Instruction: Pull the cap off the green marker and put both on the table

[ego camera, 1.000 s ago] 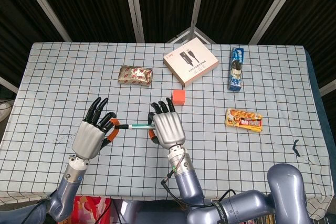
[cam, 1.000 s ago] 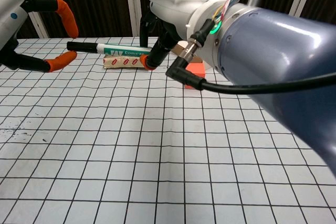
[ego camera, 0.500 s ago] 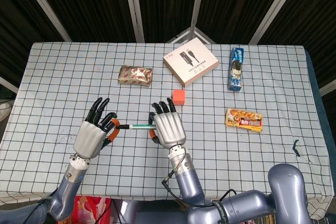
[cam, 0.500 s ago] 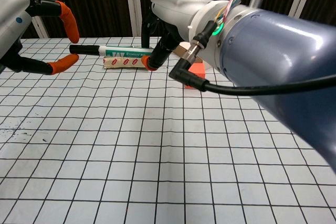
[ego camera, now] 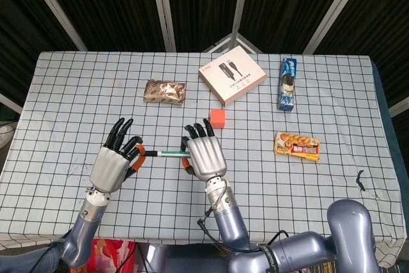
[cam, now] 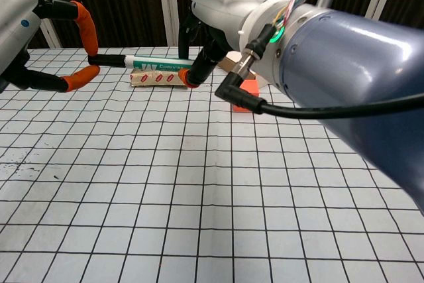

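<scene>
The green marker hangs level above the checked table. My right hand grips its white and green barrel between an orange-tipped thumb and dark fingers. The black cap points towards my left hand. That hand's orange-tipped thumb and finger stand close above and below the cap's end. Whether they press on it I cannot tell. Its other fingers are spread.
A red and gold packet lies behind the marker, an orange cube just beyond my right hand. Further back are a white cable box and a blue packet. An orange snack packet lies to the right.
My left hand's thumb and finger have drawn closer together around the cap's end. The marker and my right hand have hardly moved.
</scene>
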